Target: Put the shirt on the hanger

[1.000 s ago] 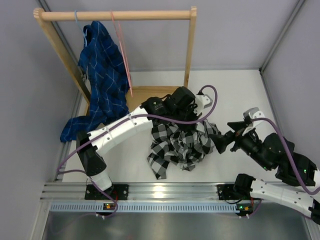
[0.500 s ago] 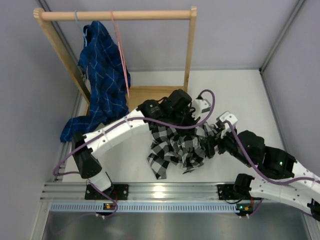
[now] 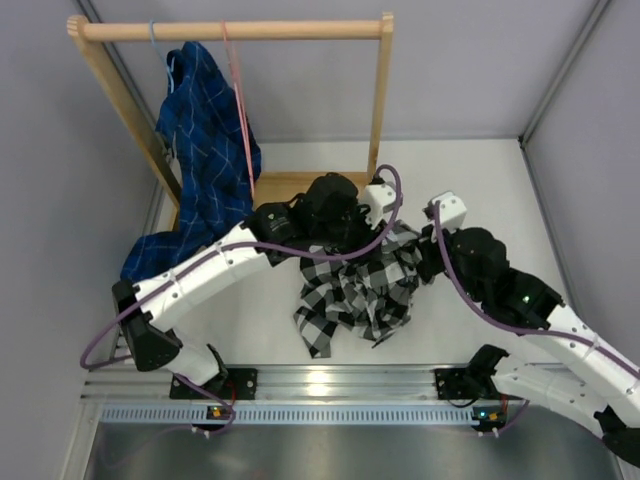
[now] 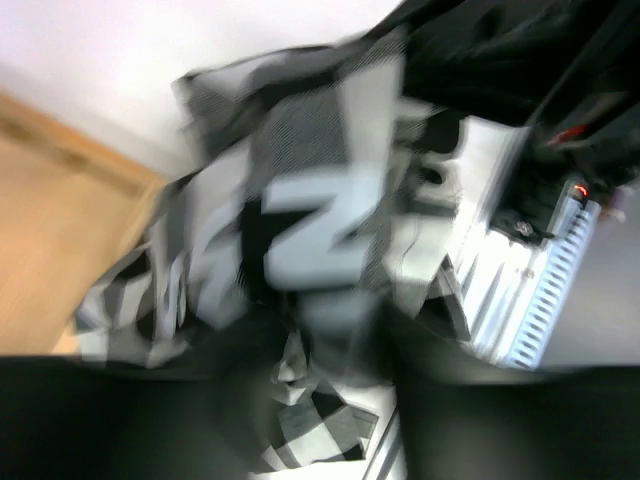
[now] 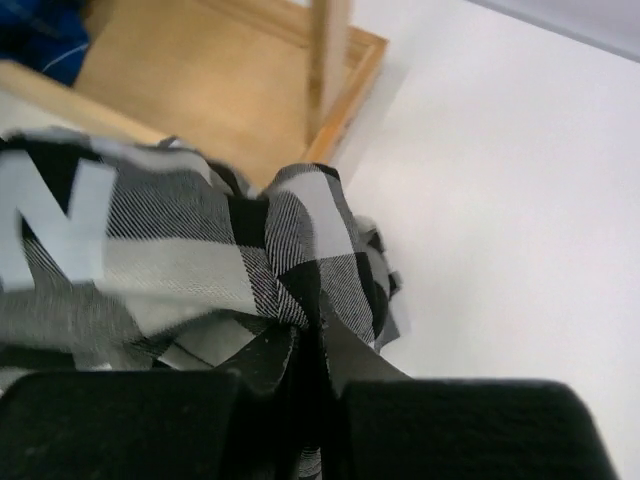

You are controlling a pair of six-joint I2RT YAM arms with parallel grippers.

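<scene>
Right pincer (image 5: 315, 355) pinching shirt (image 5: 180, 260), arm (image 3: 520, 300) extended

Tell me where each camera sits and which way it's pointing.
Top external: above and behind, looking down on left arm, right arm, checked shirt, rack with hanger.
Left wrist: on left arm, blurred, close on shirt; its own parts indistinct.
Right wrist: over right end effector, shut on shirt, facing rack base.
Shared: the shirt, all views.
</scene>
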